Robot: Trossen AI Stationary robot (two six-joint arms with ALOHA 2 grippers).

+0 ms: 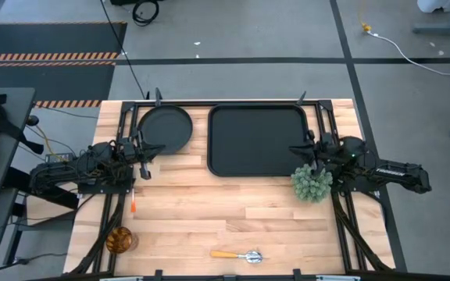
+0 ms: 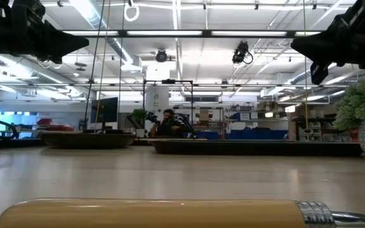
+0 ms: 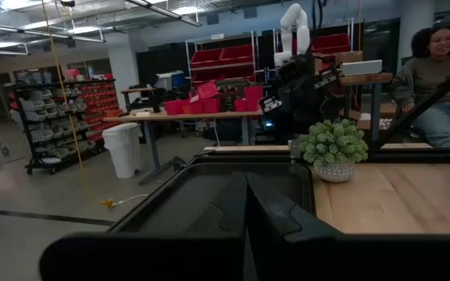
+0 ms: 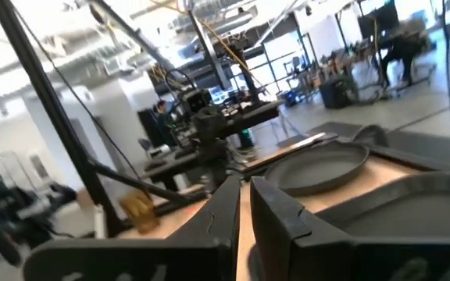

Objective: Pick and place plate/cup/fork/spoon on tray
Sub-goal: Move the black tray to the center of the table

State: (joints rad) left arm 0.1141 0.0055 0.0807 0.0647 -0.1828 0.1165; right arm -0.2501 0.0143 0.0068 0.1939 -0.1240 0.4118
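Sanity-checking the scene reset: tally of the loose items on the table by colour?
Black: 2, the plate and the tray
Amber-brown: 1, the cup
Red-orange: 1, the fork
Yellow-orange handle, silver bowl: 1, the spoon
Green: 1, the potted plant
Total: 6

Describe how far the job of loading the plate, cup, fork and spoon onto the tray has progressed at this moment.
Nothing is loaded: the tray holds none of the four items. The plate lies left of it, the fork, cup and spoon on bare wood. Neither the left gripper beside the plate nor the right gripper at the tray's right edge holds anything. All four placements remain.
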